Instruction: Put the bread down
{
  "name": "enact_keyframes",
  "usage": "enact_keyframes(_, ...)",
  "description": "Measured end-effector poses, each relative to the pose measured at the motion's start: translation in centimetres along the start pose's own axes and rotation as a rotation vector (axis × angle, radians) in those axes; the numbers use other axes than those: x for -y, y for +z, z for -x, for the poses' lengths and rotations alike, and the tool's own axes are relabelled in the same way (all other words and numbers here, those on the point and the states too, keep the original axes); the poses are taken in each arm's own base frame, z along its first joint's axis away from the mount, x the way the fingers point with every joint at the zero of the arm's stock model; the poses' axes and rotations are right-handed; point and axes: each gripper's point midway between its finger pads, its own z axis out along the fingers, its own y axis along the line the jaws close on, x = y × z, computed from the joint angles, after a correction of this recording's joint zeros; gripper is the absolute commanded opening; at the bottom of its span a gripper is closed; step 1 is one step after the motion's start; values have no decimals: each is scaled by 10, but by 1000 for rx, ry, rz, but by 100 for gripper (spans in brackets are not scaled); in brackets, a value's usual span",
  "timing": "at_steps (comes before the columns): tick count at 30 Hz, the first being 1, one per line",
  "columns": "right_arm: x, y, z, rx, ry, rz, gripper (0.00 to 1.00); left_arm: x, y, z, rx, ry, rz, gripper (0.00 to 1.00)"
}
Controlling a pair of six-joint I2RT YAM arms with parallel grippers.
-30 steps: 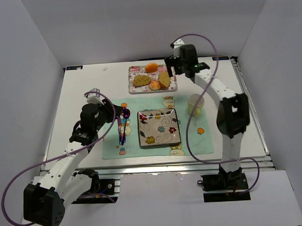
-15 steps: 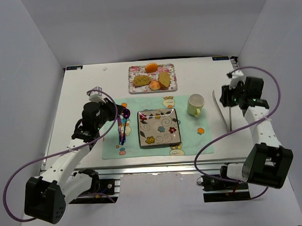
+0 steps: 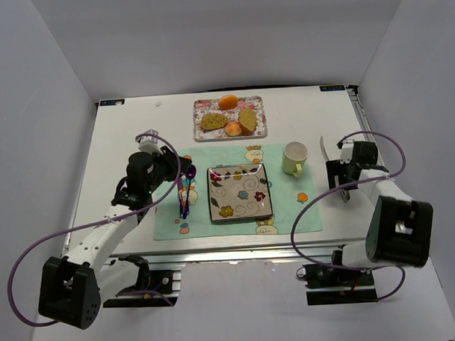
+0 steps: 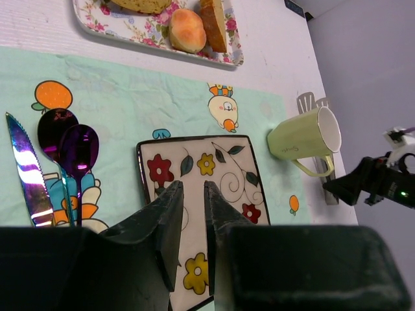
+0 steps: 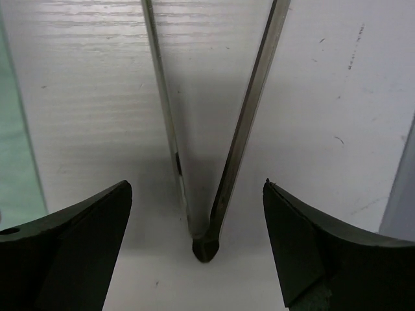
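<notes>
The oval speckled loaf and the tan wedge slice lie on a floral tray at the back of the table. In the left wrist view the loaf is cut off by the top edge, and the wedge lies to its right. My left gripper is empty, its jaws almost together, above the purple spoons just left of the floral square plate. My right gripper is wide open, low over metal tongs on the table's right side.
An orange and a peach-coloured bun share the tray. A green mat holds the plate, a knife and purple spoons. A pale green mug stands between the plate and the tongs.
My right arm swung from the tray at the back to the table's right side and came down over the tongs. My left gripper shifted slightly.
</notes>
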Motion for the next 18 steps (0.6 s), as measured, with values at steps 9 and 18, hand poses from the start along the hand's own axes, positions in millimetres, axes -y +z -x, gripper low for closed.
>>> enact_keyframes(9,7,52,37,-13,28,37,55,3,-4,3,12,2,-4,31)
enact_keyframes(18,-6,60,51,-3,36,150,27,6,-12,9,34,5,-4,30)
